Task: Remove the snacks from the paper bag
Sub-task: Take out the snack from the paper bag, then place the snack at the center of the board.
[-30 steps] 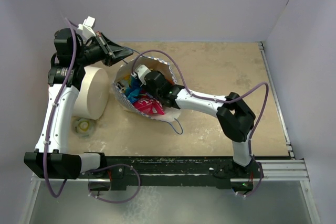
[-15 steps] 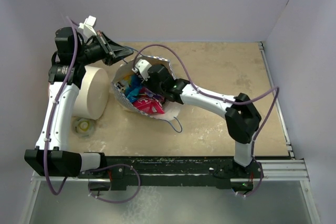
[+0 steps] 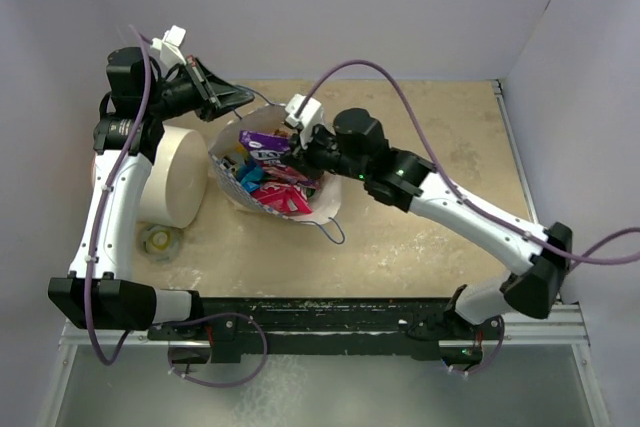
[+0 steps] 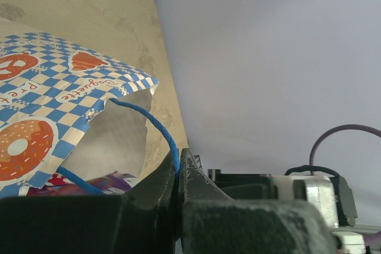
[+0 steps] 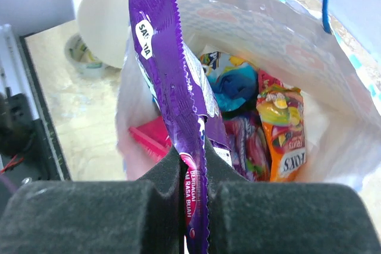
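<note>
Foil shines on the long purple snack packet (image 5: pixel 172 87) that my right tool (image 5: pixel 193 160) pinches by its lower end. The two soft black pads (image 5: pixel 119 218) are squeezed tight, with only the thin packet between them. The packet has zigzag edges and sticks up above the mouth of the paper bag (image 3: pixel 322 209).

The bag is thin paper. It is plain and creamy inside. Outside it has little blue and white squares with orange pictures of a pretzel and a doughnut. It sits open on the table (image 3: pixel 420 127), a bit left of the middle. More snacks (image 5: pixel 262 129) lie in the bottom of it, piled together: a shiny orange one, a blue one and some pink ones, all crinkly.

My left tool (image 4: pixel 178 168) is closed on a thin blue cord handle (image 4: pixel 159 128) of the bag and holds that side up. The cord is twisted like rope.

A big smooth white roll (image 3: pixel 175 172) lies on its side just beside the bag, on my left. A small roll of tape (image 3: pixel 158 240) lies flat near it, closer to me.

I see a sandy tan table top with pale rubbed patches. Plain walls (image 3: pixel 330 7) of light grey-purple stand on three sides.
</note>
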`<act>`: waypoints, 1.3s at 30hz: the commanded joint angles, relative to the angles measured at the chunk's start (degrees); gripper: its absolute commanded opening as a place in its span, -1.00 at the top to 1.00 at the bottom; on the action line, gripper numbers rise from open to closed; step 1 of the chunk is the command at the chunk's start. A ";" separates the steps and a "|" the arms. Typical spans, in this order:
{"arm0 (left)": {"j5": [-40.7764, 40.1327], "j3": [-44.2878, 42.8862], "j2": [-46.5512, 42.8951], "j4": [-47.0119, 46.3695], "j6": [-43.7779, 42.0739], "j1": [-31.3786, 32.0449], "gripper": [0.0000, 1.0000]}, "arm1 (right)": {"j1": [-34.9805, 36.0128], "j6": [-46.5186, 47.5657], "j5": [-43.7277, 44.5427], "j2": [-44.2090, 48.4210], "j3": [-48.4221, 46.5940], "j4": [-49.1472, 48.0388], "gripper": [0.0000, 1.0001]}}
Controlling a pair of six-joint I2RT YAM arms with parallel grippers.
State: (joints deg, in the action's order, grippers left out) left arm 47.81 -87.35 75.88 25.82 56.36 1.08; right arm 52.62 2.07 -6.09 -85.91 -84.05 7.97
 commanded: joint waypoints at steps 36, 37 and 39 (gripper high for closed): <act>4.84 -2.42 -1.88 2.24 -5.98 -0.29 1.00 | -42.56 14.83 59.20 -23.10 9.58 -18.12 1.00; 4.82 -2.96 -1.46 2.62 -6.15 -0.29 1.00 | -42.64 14.47 59.56 -24.40 9.14 -18.21 1.00; 4.74 -4.45 -0.77 3.99 -7.06 -0.29 1.00 | -42.56 12.69 60.57 -27.14 7.45 -16.85 1.00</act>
State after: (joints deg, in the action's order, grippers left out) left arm 50.26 -87.66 75.85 29.85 49.91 1.04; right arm 9.21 13.17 48.84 -110.98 -71.85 -3.05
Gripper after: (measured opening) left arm 0.010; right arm 0.062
